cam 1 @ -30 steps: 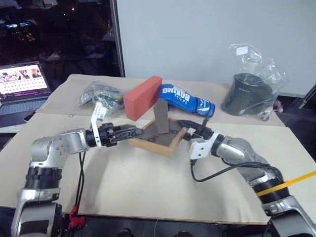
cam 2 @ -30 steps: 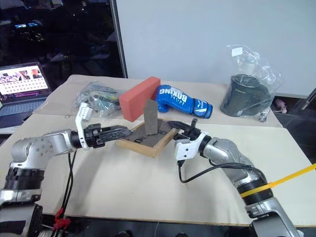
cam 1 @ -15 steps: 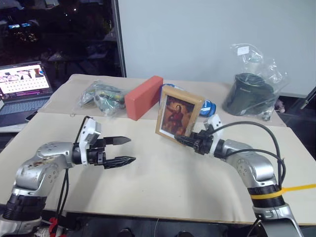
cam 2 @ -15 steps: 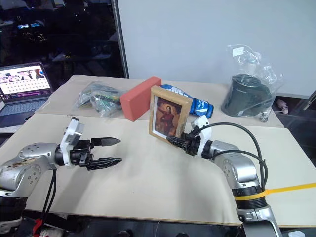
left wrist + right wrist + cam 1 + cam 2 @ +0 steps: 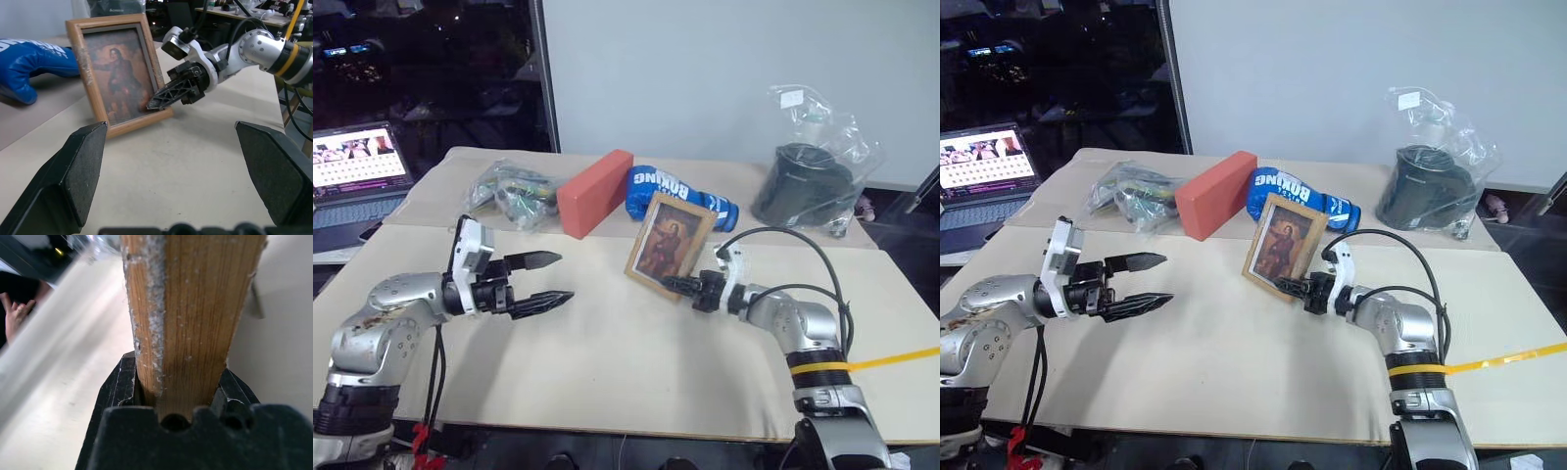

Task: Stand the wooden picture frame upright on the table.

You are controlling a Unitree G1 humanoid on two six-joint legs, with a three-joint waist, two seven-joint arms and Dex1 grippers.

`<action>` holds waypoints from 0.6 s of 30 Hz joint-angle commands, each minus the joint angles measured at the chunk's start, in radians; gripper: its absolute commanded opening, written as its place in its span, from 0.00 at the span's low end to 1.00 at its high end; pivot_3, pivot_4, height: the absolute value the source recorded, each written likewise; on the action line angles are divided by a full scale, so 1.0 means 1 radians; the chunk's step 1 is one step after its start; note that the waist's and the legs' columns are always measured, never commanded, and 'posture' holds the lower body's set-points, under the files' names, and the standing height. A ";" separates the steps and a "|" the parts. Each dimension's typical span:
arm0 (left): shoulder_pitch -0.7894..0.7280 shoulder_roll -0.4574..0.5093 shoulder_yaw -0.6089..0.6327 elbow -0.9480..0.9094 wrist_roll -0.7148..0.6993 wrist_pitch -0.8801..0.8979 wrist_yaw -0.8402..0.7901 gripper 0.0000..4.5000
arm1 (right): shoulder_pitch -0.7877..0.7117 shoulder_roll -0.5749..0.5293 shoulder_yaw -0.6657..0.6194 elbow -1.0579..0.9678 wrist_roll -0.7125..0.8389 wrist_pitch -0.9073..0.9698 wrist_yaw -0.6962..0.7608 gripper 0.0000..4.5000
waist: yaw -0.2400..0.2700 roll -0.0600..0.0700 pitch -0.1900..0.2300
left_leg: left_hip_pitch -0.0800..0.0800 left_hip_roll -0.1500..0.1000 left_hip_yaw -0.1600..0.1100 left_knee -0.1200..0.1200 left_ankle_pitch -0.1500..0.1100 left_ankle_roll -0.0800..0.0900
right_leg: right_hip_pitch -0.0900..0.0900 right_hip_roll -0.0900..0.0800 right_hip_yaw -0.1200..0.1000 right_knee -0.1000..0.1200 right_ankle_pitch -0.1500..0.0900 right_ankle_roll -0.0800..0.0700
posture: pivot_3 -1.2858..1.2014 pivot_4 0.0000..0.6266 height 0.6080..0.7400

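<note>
At the far left a laptop (image 5: 357, 176) sits beyond the table's (image 5: 607, 362) edge. My left gripper (image 5: 548, 279) hovers level over bare tabletop, fingers spread wide and holding nothing, with open beige surface between it and the wooden picture frame (image 5: 670, 245). Behind, a bagged bundle (image 5: 514, 193), a red block (image 5: 595, 192) and a blue boxing glove (image 5: 680, 192) line the back. The frame stands near the table's middle, leaning back, painting facing me. My right gripper (image 5: 677, 286) is clamped on its lower right edge, forearm low, reaching leftward. A bagged dark pot (image 5: 808, 181) sits far right.
</note>
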 commanded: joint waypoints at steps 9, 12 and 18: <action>-0.026 -0.001 0.005 0.011 0.011 -0.021 -0.006 1.00 | 0.135 0.020 0.093 -0.191 -0.058 -0.031 -0.024 0.28 | 0.002 0.000 0.000 | 0.000 0.000 0.000 0.000 0.000 0.000 | 0.000 0.000 0.000 0.000 0.000 0.000 | 0.52 0.24 0.87; -0.035 -0.006 -0.003 0.026 0.019 -0.028 -0.009 1.00 | 0.152 0.013 0.125 -0.215 -0.099 -0.063 -0.030 0.28 | 0.002 0.000 0.000 | 0.000 0.000 0.000 0.000 0.000 0.000 | 0.000 0.000 0.000 0.000 0.000 0.000 | 0.52 0.24 0.87; -0.049 -0.012 -0.012 0.052 0.035 -0.039 -0.022 1.00 | 0.174 0.002 0.130 -0.268 -0.088 -0.044 -0.016 0.80 | 0.001 0.000 0.000 | 0.000 0.000 0.000 0.000 0.000 0.000 | 0.000 0.000 0.000 0.000 -0.001 0.001 | 0.52 0.24 0.87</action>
